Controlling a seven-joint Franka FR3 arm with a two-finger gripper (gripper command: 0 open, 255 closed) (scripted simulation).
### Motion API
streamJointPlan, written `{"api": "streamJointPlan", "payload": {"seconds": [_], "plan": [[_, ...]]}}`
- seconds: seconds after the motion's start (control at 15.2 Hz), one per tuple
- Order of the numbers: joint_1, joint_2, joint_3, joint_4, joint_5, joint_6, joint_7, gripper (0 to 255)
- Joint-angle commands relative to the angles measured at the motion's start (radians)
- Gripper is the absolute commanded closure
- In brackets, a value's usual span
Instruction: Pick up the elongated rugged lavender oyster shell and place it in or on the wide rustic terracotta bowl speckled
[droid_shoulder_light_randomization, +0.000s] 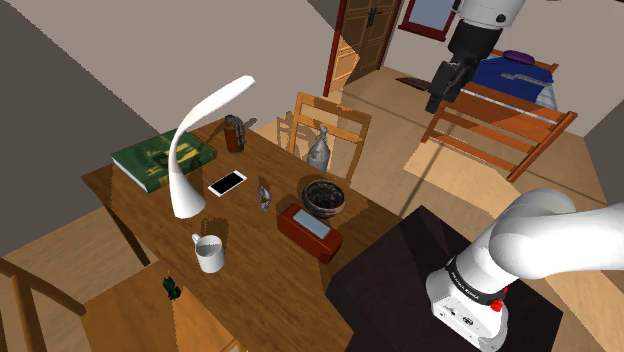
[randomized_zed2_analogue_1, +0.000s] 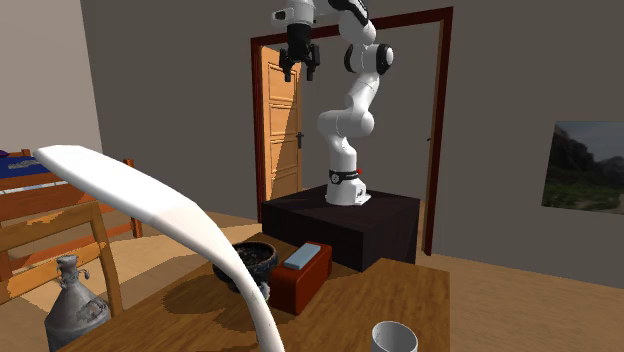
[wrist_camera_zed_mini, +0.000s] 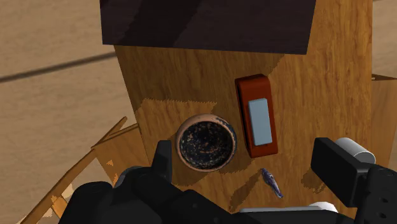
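One tool (randomized_zed2_analogue_1: 300, 70) released, empty, high above bowl (wrist_camera_zed_mini: 180, 141) | shell (wrist_camera_zed_mini: 271, 182) lying on surface (wrist_camera_zed_mini: 318, 63) near bowl | red box (wrist_camera_zed_mini: 247, 95) beside bowl

Shoulder view: a wooden table (droid_shoulder_light_randomization: 255, 250) held a shell (droid_shoulder_light_randomization: 264, 193) near its middle. A dark bowl (droid_shoulder_light_randomization: 323, 197) sat at the shell's 3 o'clock, a phone (droid_shoulder_light_randomization: 227, 183) at 9 and a white mug (droid_shoulder_light_randomization: 208, 254) at 7. A red-brown box (droid_shoulder_light_randomization: 309, 232) lay at the bowl's 6, a jug (droid_shoulder_light_randomization: 317, 150) at its 12.
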Motion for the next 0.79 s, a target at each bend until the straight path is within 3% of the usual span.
{"api": "streamJointPlan", "payload": {"seconds": [0.0,0.73], "plan": [[0.0,0.0,0.0,0.0,0.0,0.0,0.0,0],[0.037,0.288,0.066,-0.058,0.008,0.322,0.001,0]]}}
